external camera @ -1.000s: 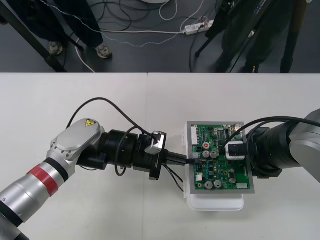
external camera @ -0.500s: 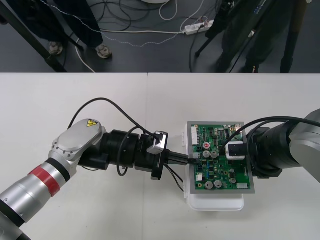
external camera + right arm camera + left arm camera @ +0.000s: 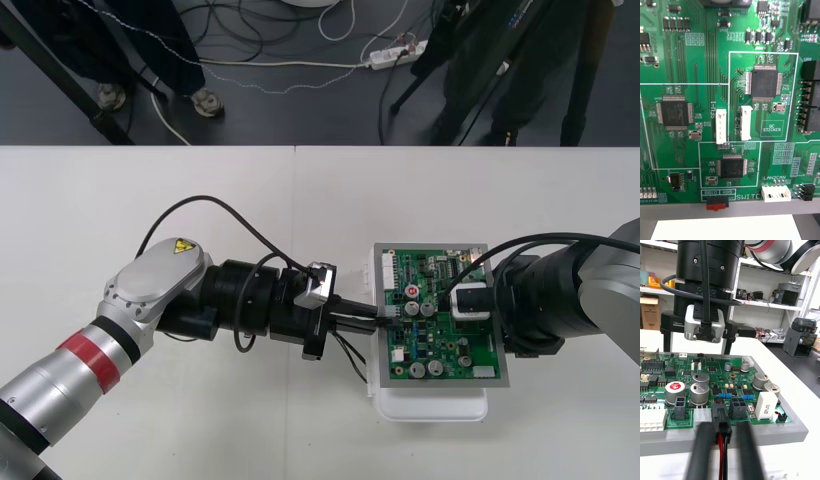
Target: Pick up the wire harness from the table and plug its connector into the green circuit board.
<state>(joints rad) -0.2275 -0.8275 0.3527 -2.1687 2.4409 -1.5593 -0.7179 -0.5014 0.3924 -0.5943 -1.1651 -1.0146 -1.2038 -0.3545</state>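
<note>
At the left edge of the green circuit board [image 3: 432,347], left gripper [image 3: 372,316] jaws opening around the wire harness plug [image 3: 721,422], which touches a black board connector [image 3: 717,408], seating unclear; right gripper [image 3: 472,306] hangs over board's right half, open.

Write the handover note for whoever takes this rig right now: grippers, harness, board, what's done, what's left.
Left gripper: opening around the harness plug, at the left edge of the green circuit board.
Right gripper: open, over the board's right part, fingers pointing down at it.
Wires: hang loose under the left gripper.
Done: harness picked up, plug at the board's edge.
Left: I can't tell whether the plug is seated. Push it home and check.
</note>
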